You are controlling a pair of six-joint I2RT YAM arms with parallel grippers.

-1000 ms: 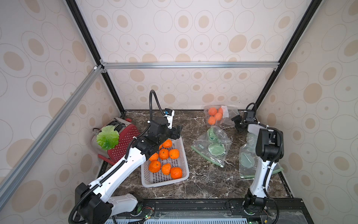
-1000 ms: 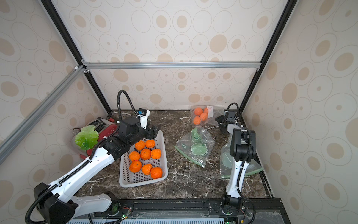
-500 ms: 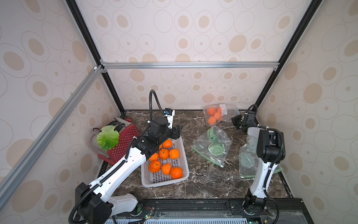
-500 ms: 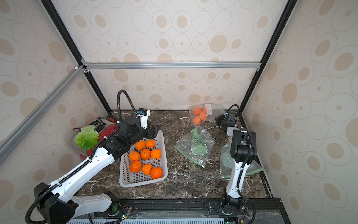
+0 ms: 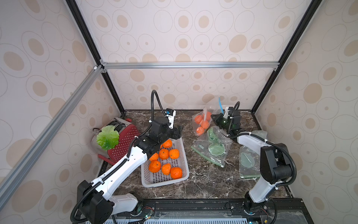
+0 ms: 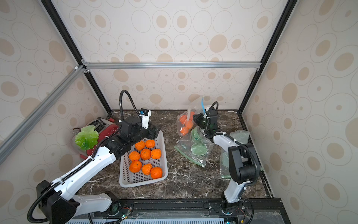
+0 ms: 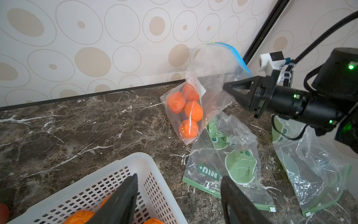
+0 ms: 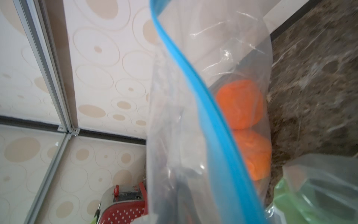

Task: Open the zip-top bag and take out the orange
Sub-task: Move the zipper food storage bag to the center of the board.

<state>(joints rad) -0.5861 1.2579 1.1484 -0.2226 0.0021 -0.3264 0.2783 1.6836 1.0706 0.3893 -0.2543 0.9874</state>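
Step in hand, by judgement: securing the bag ahead of opening it. Nothing taken out so far.

Pinching the clear film of the zip-top bag just under its blue zip strip with the right gripper, fingers pressed together on the plastic. Holding the upper part raised, near the back wall toward the right end of the table, with the lower end apparently down on the table. Inside, bunched low: four oranges. Cannot tell whether the strip is sealed along its whole length; looks closed in the right wrist view.

Hovering with the left gripper over the far rim of the white basket, fingers spread, holding nothing, well apart from the bag. Also in the basket: loose oranges. Lying just beside the held bag: green-printed bags.

Next, probably: bringing the left gripper across to take the opposite lip at the strip, then pulling the two sides apart. Calls for catching one layer only, on thin, slippery film. Some risk of snagging a green-printed bag on the way.
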